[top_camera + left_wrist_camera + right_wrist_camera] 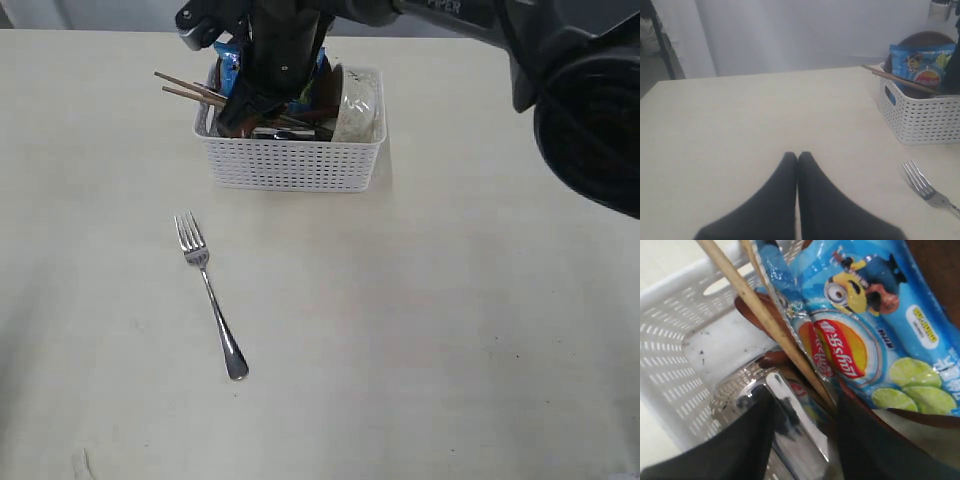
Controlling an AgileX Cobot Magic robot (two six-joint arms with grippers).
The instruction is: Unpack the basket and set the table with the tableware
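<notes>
The white basket stands at the back of the table. It holds wooden chopsticks, a blue chip bag, an off-white bowl, a brown plate and a shiny steel cup. My right gripper reaches down into the basket, jaws open, with shiny steel between the fingers. A steel fork lies on the table in front of the basket. My left gripper is shut and empty above bare table, left of the fork.
The right arm's dark body hangs over the back right of the table. A reddish-brown wooden piece lies under the chopsticks inside the basket. The chopsticks stick out over the basket's left rim.
</notes>
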